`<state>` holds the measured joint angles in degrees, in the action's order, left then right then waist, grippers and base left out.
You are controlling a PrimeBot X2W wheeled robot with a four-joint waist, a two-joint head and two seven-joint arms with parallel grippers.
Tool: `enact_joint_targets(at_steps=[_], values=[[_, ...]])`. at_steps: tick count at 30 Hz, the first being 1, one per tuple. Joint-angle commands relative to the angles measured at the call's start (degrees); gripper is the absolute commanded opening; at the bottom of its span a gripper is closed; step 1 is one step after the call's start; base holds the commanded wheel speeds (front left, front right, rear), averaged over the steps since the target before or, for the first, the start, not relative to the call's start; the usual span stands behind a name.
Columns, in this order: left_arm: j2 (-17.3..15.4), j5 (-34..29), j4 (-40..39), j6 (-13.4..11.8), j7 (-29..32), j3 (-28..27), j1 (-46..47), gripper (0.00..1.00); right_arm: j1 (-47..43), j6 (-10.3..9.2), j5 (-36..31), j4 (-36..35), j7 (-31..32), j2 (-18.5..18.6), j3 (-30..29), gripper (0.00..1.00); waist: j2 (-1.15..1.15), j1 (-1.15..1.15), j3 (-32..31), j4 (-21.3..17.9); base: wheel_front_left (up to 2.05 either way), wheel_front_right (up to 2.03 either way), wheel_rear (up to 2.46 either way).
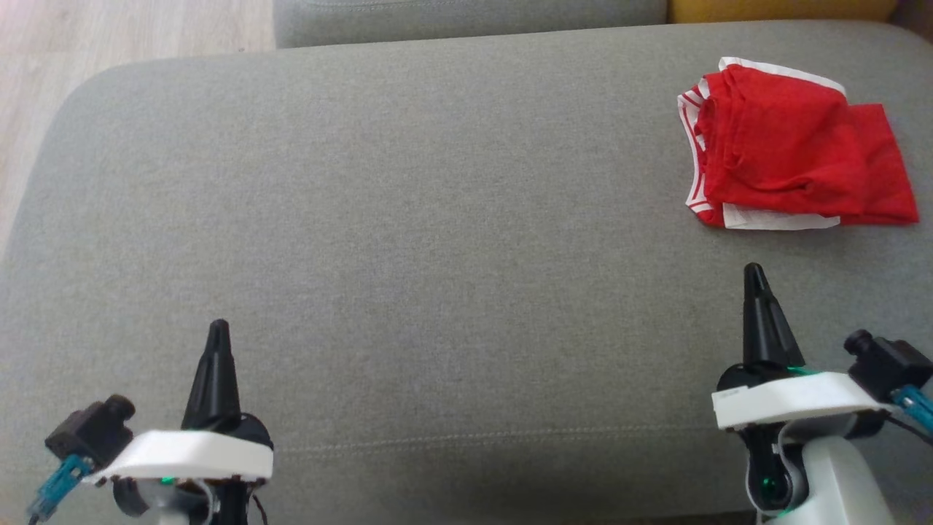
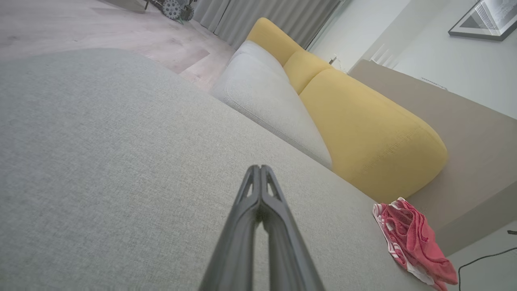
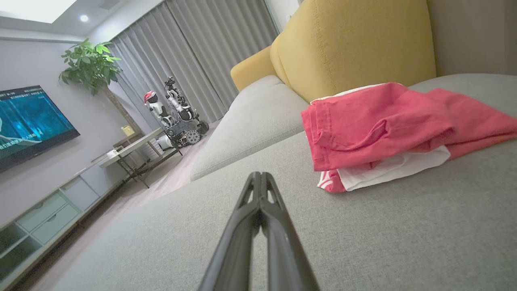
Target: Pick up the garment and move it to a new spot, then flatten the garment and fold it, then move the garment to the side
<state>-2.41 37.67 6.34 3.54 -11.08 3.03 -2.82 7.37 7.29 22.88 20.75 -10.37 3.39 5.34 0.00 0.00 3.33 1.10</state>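
Well, the garment, red w/ white trim, lies folded in a loose stack at the far right of the grey seat, flat on the fabric and touching neither gripper. In the left wrist view it sits close to the seat's right edge, just below the yellow backrest. White layers poke out along its near and left edges. The right gripper is nearest, just short of the near edge, fingers pressed together w/ nothing between them. The left gripper is well apart at the near left, fingers also pressed together on nothing. A wide stretch of grey fabric runs between them. The seat's left corner rounds off to pale wood floor
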Motion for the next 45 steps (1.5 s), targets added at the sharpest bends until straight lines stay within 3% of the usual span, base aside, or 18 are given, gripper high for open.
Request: enact_joint_targets(at_steps=[1, 45], values=[[-0.9, 1.78, -1.34, 0.56, 0.59, -0.92, 3.08, 0.0, 1.82, 0.05, 2.53, -2.32, 0.45, 0.69, -0.16, 0.0, 0.0, 0.0, -0.06, -0.02, 0.0, 0.0, 0.0], [-1.61, 27.36, 2.74, 2.14, 7.47, -3.67, 5.71, 0.0, 0.31, 0.12, 34.58, -4.44, 7.13, 0.98, -4.42, 0.0, 0.0, 0.0, -1.49, -0.52, 0.0, 0.0, 0.0]])
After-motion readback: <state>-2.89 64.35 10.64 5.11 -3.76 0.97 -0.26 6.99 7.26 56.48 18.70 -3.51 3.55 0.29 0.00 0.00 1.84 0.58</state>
